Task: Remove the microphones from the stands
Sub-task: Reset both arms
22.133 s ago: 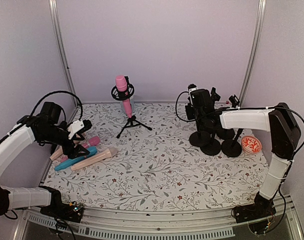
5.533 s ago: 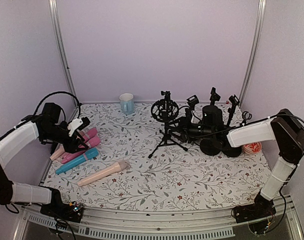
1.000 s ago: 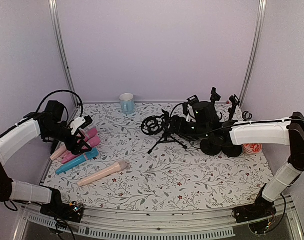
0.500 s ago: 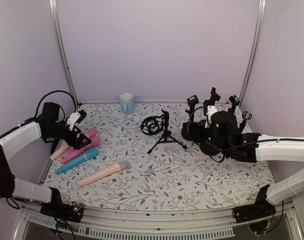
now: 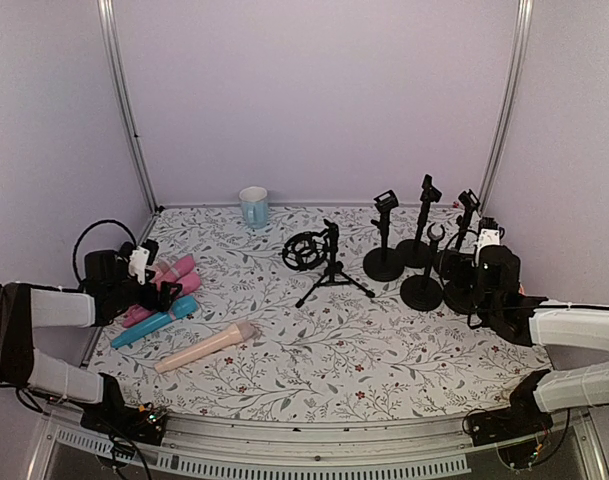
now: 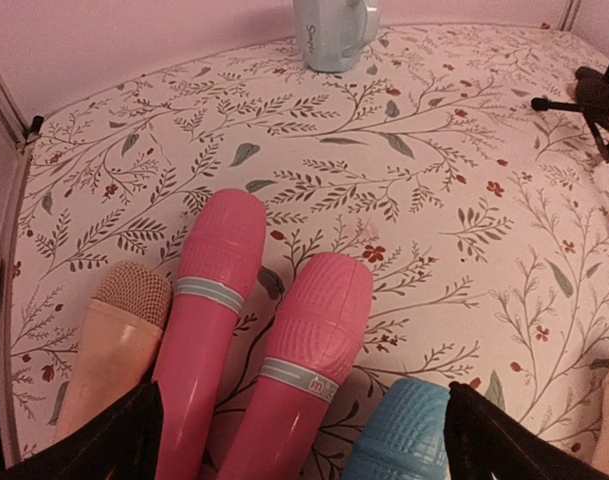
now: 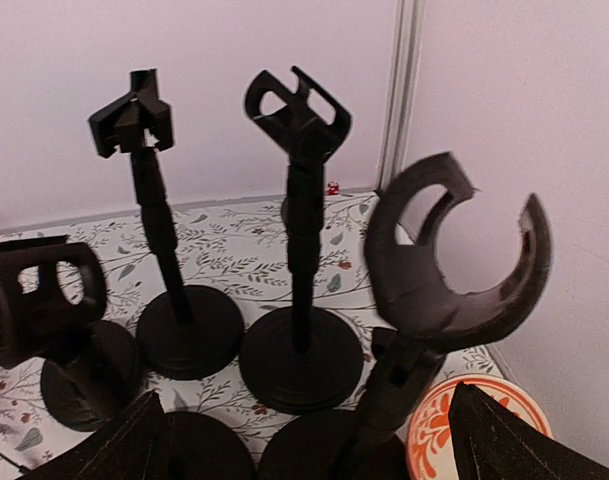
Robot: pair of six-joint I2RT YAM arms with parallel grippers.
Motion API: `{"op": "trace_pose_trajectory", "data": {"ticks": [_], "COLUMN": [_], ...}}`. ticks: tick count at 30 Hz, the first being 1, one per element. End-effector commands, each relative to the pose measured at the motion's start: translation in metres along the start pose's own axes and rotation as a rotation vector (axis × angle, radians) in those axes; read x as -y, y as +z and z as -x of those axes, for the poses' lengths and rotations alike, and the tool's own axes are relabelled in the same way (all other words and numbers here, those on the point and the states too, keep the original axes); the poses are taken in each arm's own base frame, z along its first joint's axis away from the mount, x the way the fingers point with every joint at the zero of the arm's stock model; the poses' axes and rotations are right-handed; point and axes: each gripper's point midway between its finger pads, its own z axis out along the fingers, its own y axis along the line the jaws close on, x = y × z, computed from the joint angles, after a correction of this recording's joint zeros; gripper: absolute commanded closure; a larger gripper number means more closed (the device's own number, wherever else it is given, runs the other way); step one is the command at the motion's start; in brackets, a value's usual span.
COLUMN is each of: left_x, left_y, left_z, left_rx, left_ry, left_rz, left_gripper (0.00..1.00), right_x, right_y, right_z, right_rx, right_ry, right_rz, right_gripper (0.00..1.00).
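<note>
Left gripper (image 5: 159, 288) and right gripper (image 5: 479, 262) both released, jaws spread wide, nothing grasped. Two glossy pink microphones (image 6: 309, 335) with ribbed heads lie side by side at the left edge of the table (image 5: 384, 360) before the left gripper, flanked by one mesh-headed peach microphone (image 6: 119, 335) and one blue microphone (image 6: 404, 440); a second peach microphone (image 5: 206, 346) lies apart, and the single black tripod stand (image 5: 331, 265) with ring cradle sits mid-table. At least four black round-based clip stands (image 7: 299, 250) cluster by the right gripper; one pale mug (image 5: 252, 207) at the rear.
</note>
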Motion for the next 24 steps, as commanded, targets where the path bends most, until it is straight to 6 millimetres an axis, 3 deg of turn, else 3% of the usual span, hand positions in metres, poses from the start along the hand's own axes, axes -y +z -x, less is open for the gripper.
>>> {"op": "trace_pose_trajectory", "data": {"ticks": [1,6,13,24], "left_x": [-0.022,-0.027,-0.041,-0.055], "left_y": [-0.003,-0.002,0.0,-0.001], "left_z": [0.055,0.067,0.079,0.086], "left_rx": [0.236,0.305,0.36,0.452], "left_ry": [0.042,0.009,-0.009,-0.052], "left_rz": [0.094,0.101,0.163,0.232], "left_gripper": [0.01,0.01,0.01,0.01], "right_x": [0.031,0.054,0.066,0.065], "right_y": [0.012,0.028,0.038,0.05], "right_z": [0.02,0.016,0.005,0.0], "right_rx": [0.109,0.163,0.229,0.251], "right_ry": [0.018,-0.026,-0.047,0.002], "right_rz": [-0.073,-0.114,-0.059,0.055], "right_gripper": [0.01,0.01,0.01,0.01]}}
